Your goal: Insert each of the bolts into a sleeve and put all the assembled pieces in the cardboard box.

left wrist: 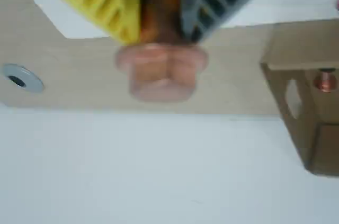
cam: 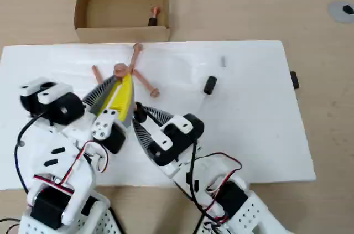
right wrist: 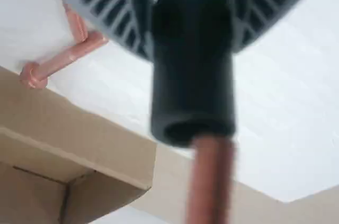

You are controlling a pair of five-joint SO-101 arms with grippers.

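Observation:
My left gripper (cam: pixel 125 77), one finger yellow and one grey, is shut on a copper bolt (left wrist: pixel 159 70) whose hex head sticks out past the fingertips. Beside it my right gripper (cam: pixel 138 111) is shut on a black sleeve (right wrist: pixel 193 60). A copper shaft (right wrist: pixel 212 181) shows just beyond the sleeve's open end; I cannot tell whether it is inside. Three loose bolts (cam: pixel 148 86) lie on the white mat (cam: pixel 249 134) near the left gripper's tips. A second black sleeve (cam: pixel 209 85) lies to their right. The cardboard box (cam: pixel 121 34) holds one assembled piece (cam: pixel 153 17).
The box stands just beyond the mat's far edge. A small grey part (cam: pixel 223 61) lies on the mat right of centre. A black object (cam: pixel 294 79) sits at the mat's right edge, and a metal grommet (cam: pixel 342 10) is set in the wooden table.

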